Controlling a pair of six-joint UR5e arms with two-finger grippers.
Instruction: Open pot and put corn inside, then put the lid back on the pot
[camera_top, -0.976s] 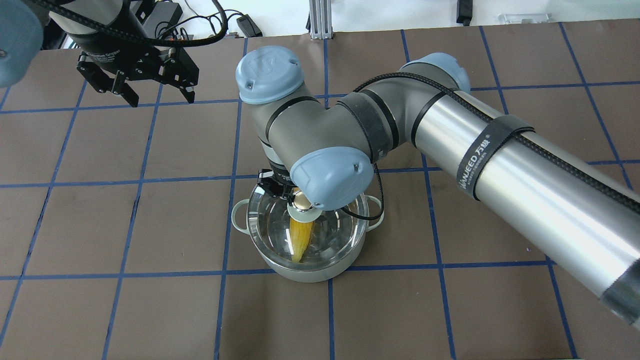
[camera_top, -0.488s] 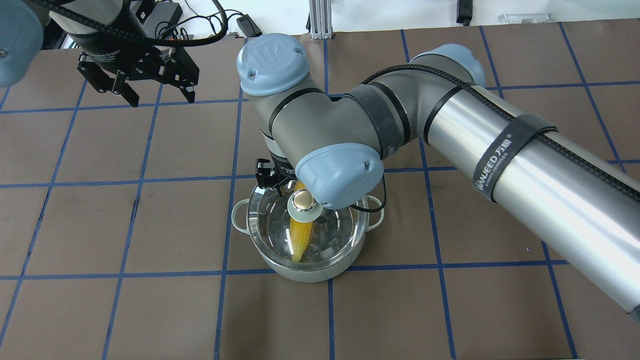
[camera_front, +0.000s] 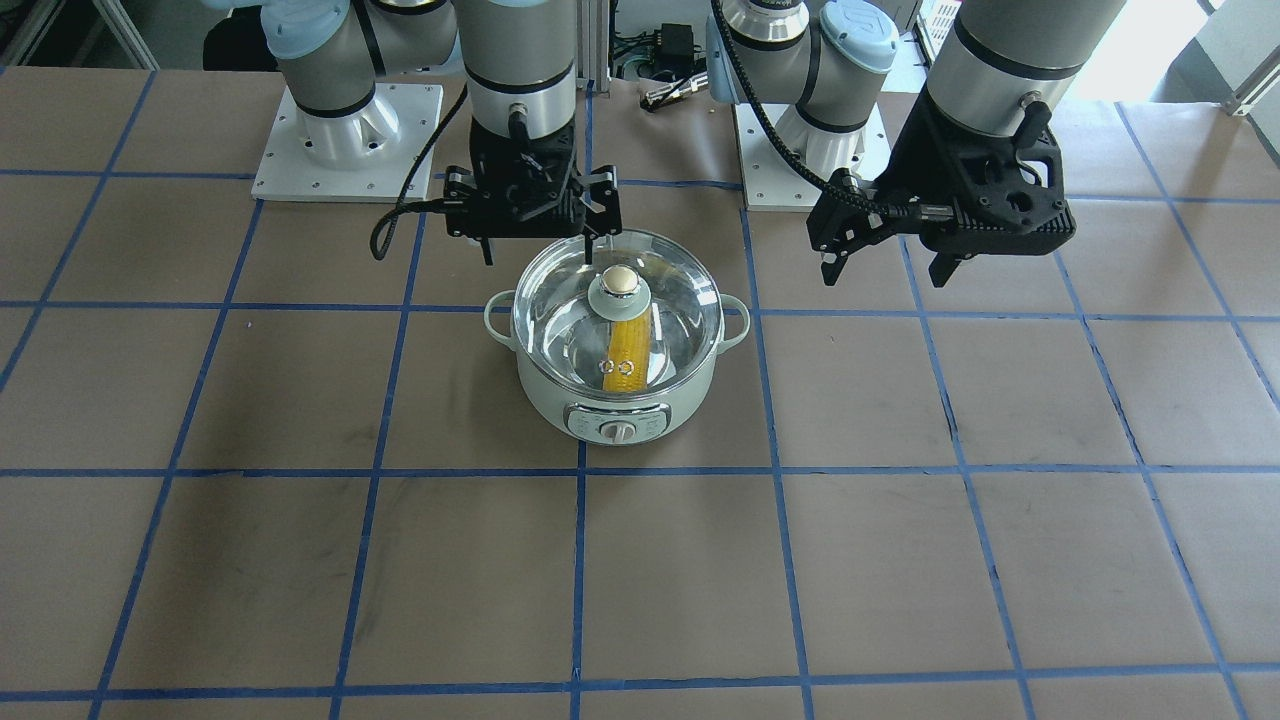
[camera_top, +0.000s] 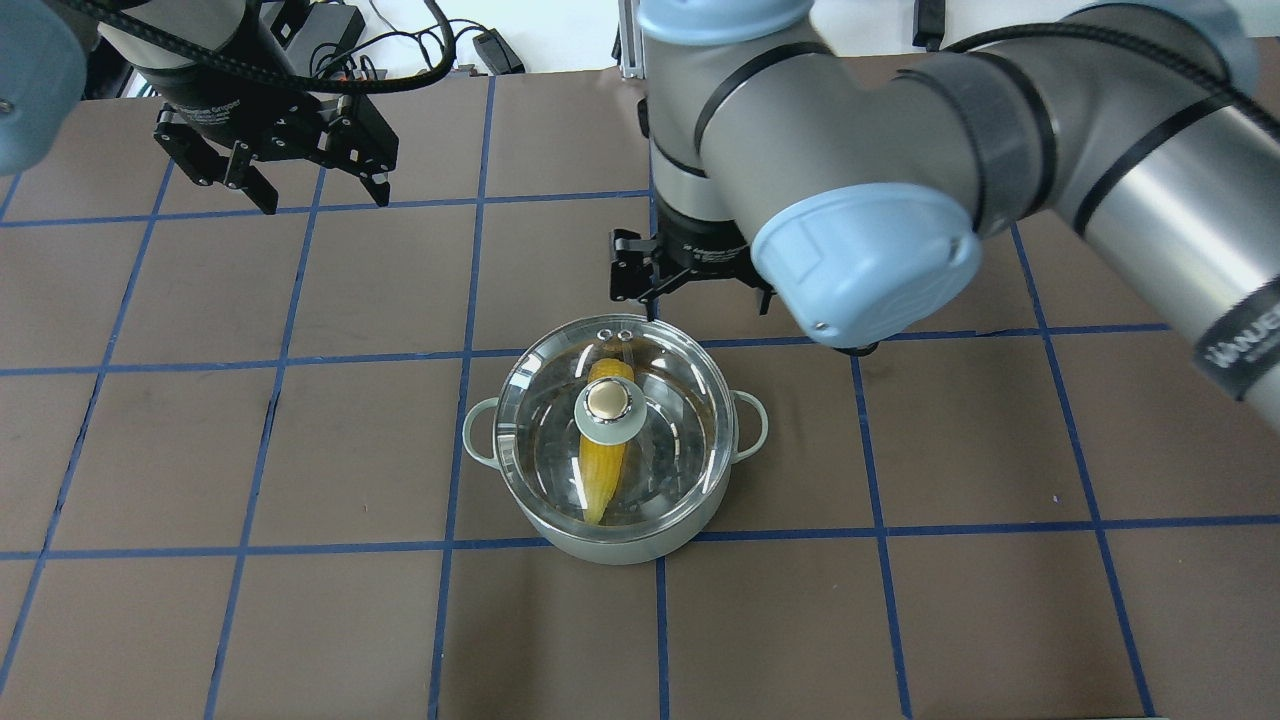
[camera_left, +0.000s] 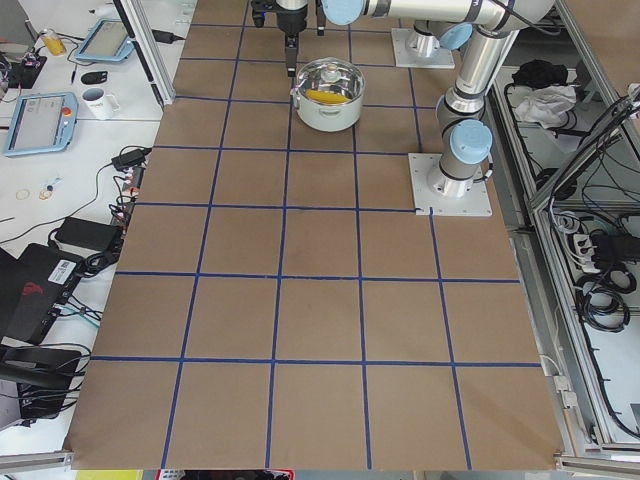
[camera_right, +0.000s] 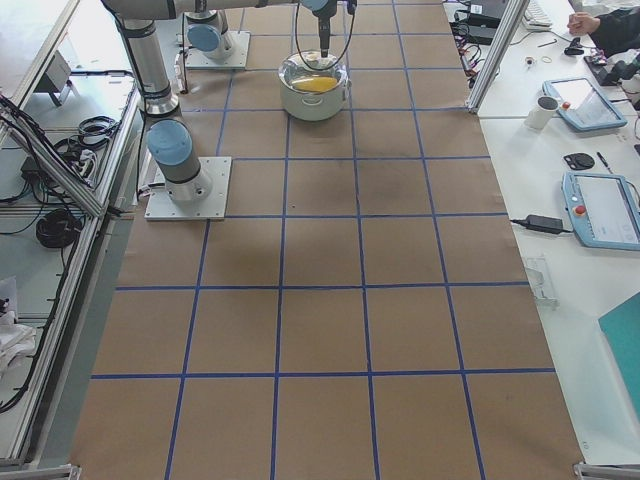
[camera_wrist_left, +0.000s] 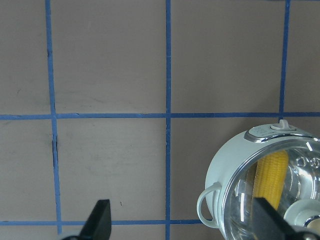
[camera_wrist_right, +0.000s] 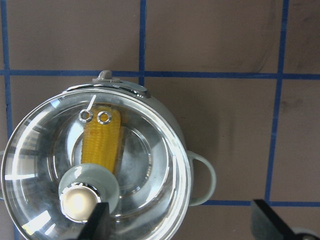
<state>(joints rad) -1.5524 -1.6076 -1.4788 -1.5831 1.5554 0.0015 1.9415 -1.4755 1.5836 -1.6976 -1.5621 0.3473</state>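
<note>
The pale mint-green pot (camera_top: 640, 545) stands mid-table, control panel (camera_front: 617, 424) facing away from the robot. The glass lid (camera_top: 680, 400) sits on it, gold-capped knob (camera_top: 607, 402) upright. The yellow corn (camera_top: 603, 470) lies inside, seen through the glass (camera_front: 629, 352). My right gripper (camera_top: 693, 288) is open and empty, raised just beyond the pot's far rim; it shows open in the front view (camera_front: 545, 243) and in the right wrist view (camera_wrist_right: 182, 225), above the lid (camera_wrist_right: 150, 160) and the corn (camera_wrist_right: 102, 140). My left gripper (camera_top: 322, 196) is open and empty, far off to the pot's left (camera_front: 888, 268). The left wrist view shows its fingertips (camera_wrist_left: 100, 219) and the pot (camera_wrist_left: 222, 170).
Brown paper table with a blue tape grid (camera_top: 470, 280). Arm base plates (camera_front: 345, 140) stand at the robot's side. Cables and an aluminium post (camera_top: 640, 40) lie along the far edge. Side desks carry tablets (camera_left: 40, 120) and a mug (camera_right: 547, 108).
My right gripper has come off the lid knob, risen and drawn away beyond the pot's far rim to the right. The lid stays on the pot. The left arm has not moved.
</note>
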